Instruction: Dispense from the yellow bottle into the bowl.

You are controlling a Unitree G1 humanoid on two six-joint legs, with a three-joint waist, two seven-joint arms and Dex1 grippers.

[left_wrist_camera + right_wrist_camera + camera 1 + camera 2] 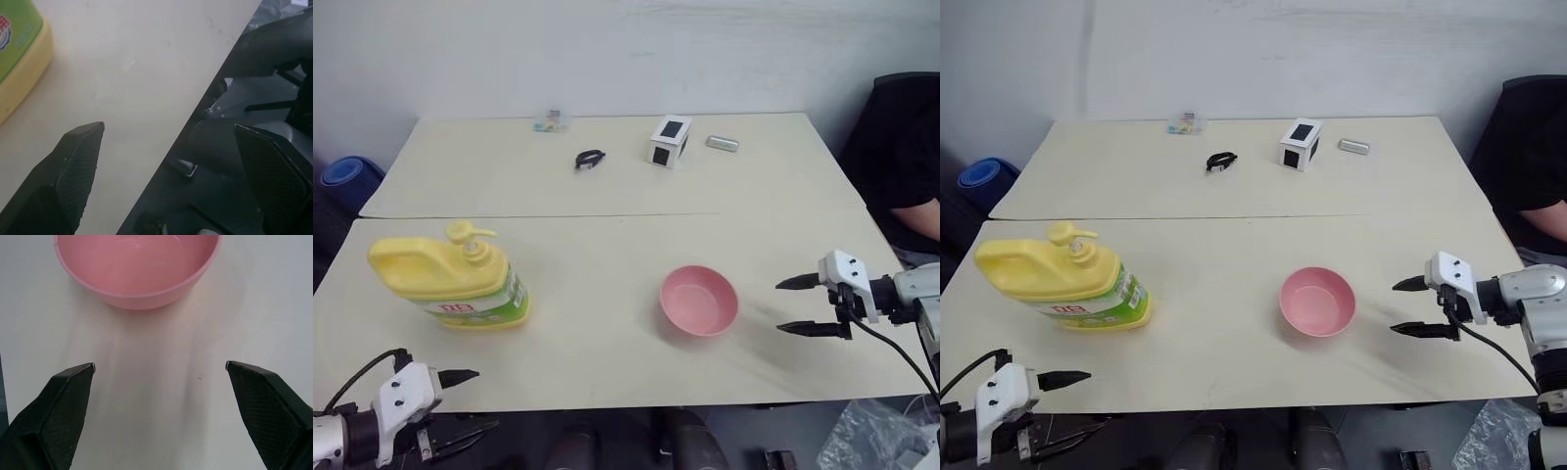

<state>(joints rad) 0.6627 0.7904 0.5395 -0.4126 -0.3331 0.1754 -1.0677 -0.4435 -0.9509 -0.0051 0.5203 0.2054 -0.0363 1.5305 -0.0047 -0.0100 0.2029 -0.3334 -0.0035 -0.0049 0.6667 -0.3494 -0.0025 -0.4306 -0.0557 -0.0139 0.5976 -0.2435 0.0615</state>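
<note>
The table (pixel 607 323) is pale and wide, with a seam running across the middle, and a person's dark sleeve (pixel 901 157) sits at its far right edge.

On the near left stands the yellow bottle (pixel 450 279), upright on its base, squat and broad. Its long axis runs across the table, left to right: the side handle reaches out toward the table's left edge, and the yellow pump (pixel 470 240) on top aims its nozzle to the right, toward the bowl. A green-and-white label with red print wraps the lower front.

Right of centre on the near half sits the bowl (pixel 699 300), small, round, plain pink, mouth up, well apart from the bottle, with bare table between them.

The right gripper (pixel 788 305) hovers just right of the bowl, pointing at it, jaws spread wide and holding nothing; the wrist view has the bowl (pixel 137 269) dead ahead between the two black fingers (pixel 58 416).

The left gripper (pixel 478 399) hangs at the table's near edge, below the bottle, jaws wide apart and empty, one finger (pixel 73 171) over the tabletop and the other past the edge. It is near the bottle but not touching it.

On the far half lie the small things: a white box (pixel 670 141), a black coiled item (pixel 590 160), a grey oblong (pixel 722 143) and a small clear packet (pixel 551 121).
</note>
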